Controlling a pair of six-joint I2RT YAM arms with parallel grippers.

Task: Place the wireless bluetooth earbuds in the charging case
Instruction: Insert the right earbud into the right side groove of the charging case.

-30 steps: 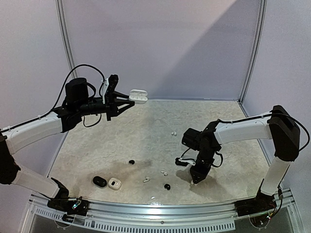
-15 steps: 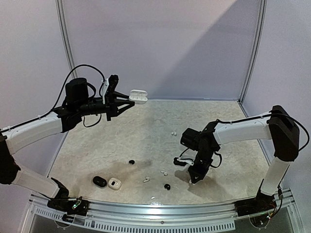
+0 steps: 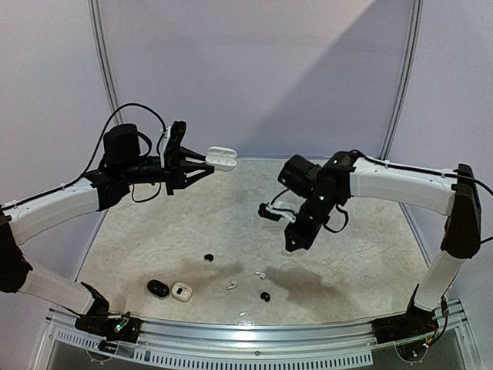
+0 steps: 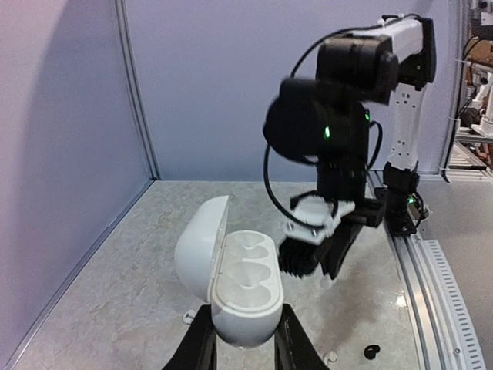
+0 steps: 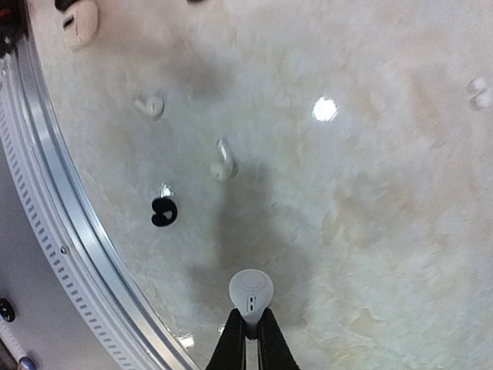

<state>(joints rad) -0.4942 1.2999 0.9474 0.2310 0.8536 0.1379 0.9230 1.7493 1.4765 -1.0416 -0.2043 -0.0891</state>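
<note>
My left gripper [image 3: 202, 163] is held high at the back left, shut on a white charging case [image 3: 220, 156]. The case [image 4: 245, 287] has its lid [image 4: 200, 248] swung open to the left, and its two moulded wells are bare. My right gripper [image 3: 293, 244] hangs in the air over the middle of the table, shut on the stem of a white earbud [image 5: 250, 292] whose rounded head sticks out past the fingertips. The left wrist view shows the right gripper [image 4: 326, 268] just right of the case and beyond it. Loose earbuds lie below: several white [image 3: 260, 274] [image 3: 232, 284], two black [image 3: 265, 296] [image 3: 208, 257].
A black case [image 3: 158, 288] and a small white case [image 3: 182, 291] sit near the front left. The metal front rail [image 3: 246, 333] runs along the near edge. In the right wrist view a white earbud [image 5: 223, 162] and a black one [image 5: 162, 212] lie near the rail [image 5: 85, 254].
The right arm has risen from the front of the table and swung back and left toward the held case, its jaws closing on the white earbud. The left arm has stayed put.
</note>
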